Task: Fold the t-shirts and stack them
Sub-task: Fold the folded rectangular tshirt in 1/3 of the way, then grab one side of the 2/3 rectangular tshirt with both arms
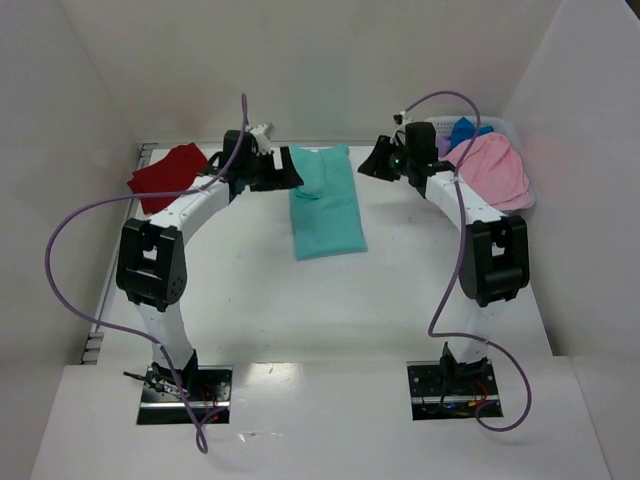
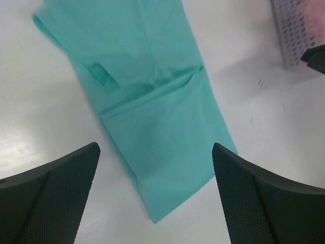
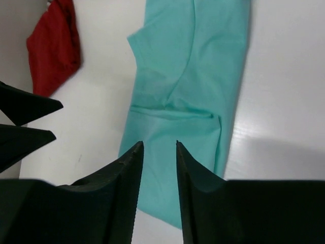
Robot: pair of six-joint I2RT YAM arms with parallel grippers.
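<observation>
You had the white table (image 1: pixel 400 290) w/ the teal t-shirt (image 1: pixel 325 205) lying flat at its far middle, between the two arms. The shirt was partly folded into a long narrow strip running front to back, sides tucked in. A crease crossed it near the middle, clear in the left wrist view (image 2: pixel 162 127) and the right wrist view (image 3: pixel 188 76).

At the far right corner sat the white perforated basket (image 1: pixel 505 124). The pink t-shirt (image 1: pixel 495 170) was heaped on it and spilling over its near rim. The dark red t-shirt (image 1: pixel 165 175) lay folded at the far left edge, well apart from the teal one. The blue t-shirt (image 1: pixel 468 130) poked up in the basket behind the pink. A bit of purple t-shirt (image 1: pixel 444 147) showed beside it, too small to say more.

Your left gripper (image 2: pixel 155 147) hung over the teal shirt's left side, jaws spread wide, holding nothing. Your right gripper (image 3: pixel 158 145) hovered near the shirt's right side, fingers nearly together w/ a slim gap, also holding nothing.
</observation>
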